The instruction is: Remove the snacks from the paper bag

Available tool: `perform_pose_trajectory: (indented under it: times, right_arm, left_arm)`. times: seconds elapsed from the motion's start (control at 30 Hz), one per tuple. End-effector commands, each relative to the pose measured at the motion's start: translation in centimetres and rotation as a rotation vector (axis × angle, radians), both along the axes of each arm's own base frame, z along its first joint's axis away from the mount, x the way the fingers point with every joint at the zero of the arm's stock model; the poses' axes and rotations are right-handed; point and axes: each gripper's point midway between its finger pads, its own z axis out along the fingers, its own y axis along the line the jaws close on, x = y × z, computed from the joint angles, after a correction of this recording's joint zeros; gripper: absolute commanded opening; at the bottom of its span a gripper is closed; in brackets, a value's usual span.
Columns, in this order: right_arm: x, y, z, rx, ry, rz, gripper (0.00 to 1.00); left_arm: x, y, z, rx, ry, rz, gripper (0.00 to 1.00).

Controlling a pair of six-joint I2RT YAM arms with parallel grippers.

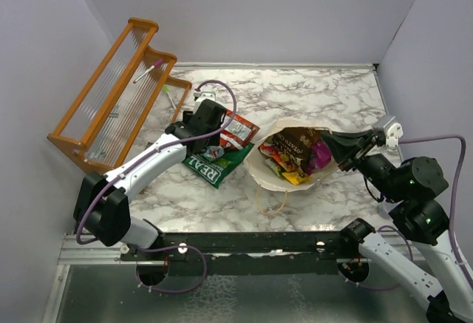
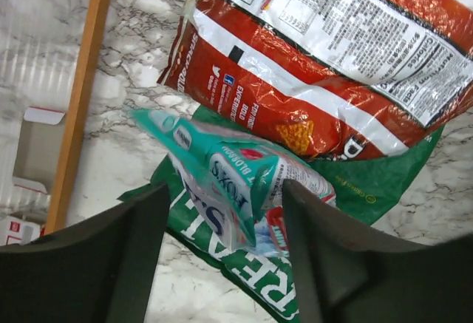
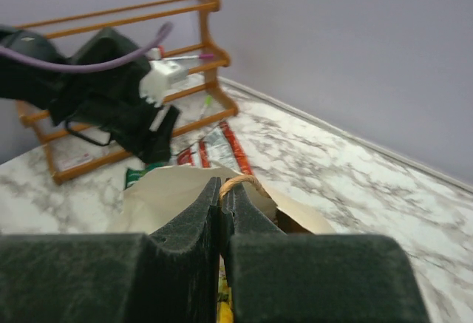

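Observation:
The beige paper bag (image 1: 259, 169) stands upright mid-table, its mouth facing up. Inside it show a brown packet (image 1: 295, 144), a magenta one (image 1: 321, 154) and small yellow and red-orange ones (image 1: 292, 177). My right gripper (image 1: 334, 145) is shut on the bag's brown cord handle (image 3: 244, 181) at the rim (image 3: 170, 194). My left gripper (image 1: 211, 144) is open, low over a teal packet (image 2: 222, 175). That packet lies on the green bag with white lettering (image 2: 281, 279), next to a red-orange chip bag (image 2: 295, 94).
The orange wooden rack (image 1: 111, 94) stands at the far left, and its rail (image 2: 85, 79) is close to the left gripper. A small white box (image 2: 29, 160) lies beside it. The bag's second handle loop (image 1: 272, 201) hangs at the front. Walls close in on three sides.

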Motion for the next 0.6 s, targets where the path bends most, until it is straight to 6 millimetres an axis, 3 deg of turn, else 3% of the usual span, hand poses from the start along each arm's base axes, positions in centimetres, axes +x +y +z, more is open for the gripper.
perform_pose_trajectory:
  times: [0.0, 0.1, 0.3, 0.57]
  right_arm:
    - [-4.5, 4.4, 0.0, -0.074, -0.077, 0.359, 0.02]
    - [-6.6, 6.4, -0.7, -0.114, -0.078, 0.545, 0.02]
    - [-9.3, 9.1, -2.9, -0.164, 0.004, 0.847, 0.02]
    - [-9.0, 9.6, -2.6, -0.135, -0.022, 0.859, 0.02]
  left_arm:
    - [0.6, -2.2, 1.7, -0.121, -0.055, -0.063, 0.74]
    - [-0.6, -2.8, 4.2, -0.229, -0.105, -0.097, 0.85]
    - [-5.6, -4.8, 9.5, -0.509, -0.188, -0.279, 0.93]
    - [-10.7, -7.6, 15.8, -0.765, -0.257, -0.54, 0.95]
